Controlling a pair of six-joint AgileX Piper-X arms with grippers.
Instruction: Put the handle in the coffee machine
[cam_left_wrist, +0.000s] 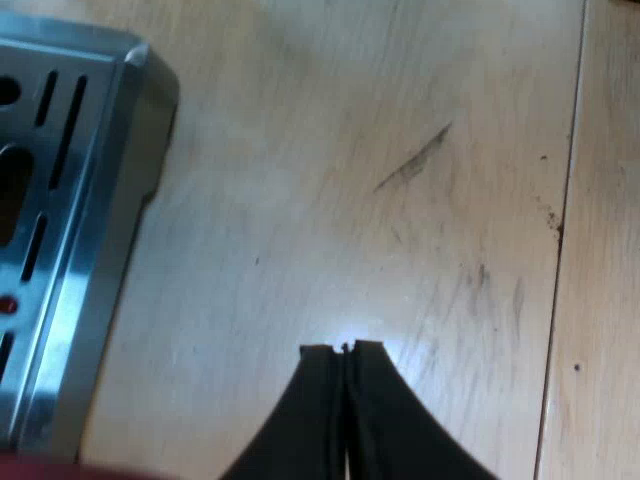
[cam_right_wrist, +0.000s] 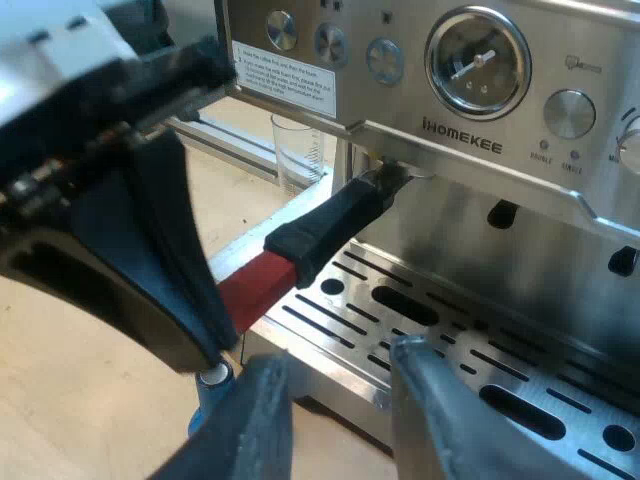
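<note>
The holder's dark handle (cam_right_wrist: 330, 225) with its red end (cam_right_wrist: 255, 285) sticks out from under the espresso machine (cam_right_wrist: 480, 150) front, above the slotted drip tray (cam_right_wrist: 450, 340); its metal head is up at the brew head. My right gripper (cam_right_wrist: 340, 385) is open a little short of the tray's edge, below the handle, holding nothing. My left gripper (cam_right_wrist: 218, 350) hangs close beside the red end. In the left wrist view the left gripper (cam_left_wrist: 343, 348) is shut and empty over the wooden table (cam_left_wrist: 330, 200), beside the drip tray's corner (cam_left_wrist: 110, 150).
A measuring glass (cam_right_wrist: 297, 150) stands on the table beside the machine, past the handle. A small blue object (cam_right_wrist: 205, 405) lies under the left gripper's tip. The pressure gauge (cam_right_wrist: 478, 62) and knobs line the machine's front. A seam (cam_left_wrist: 560, 250) runs through the tabletop.
</note>
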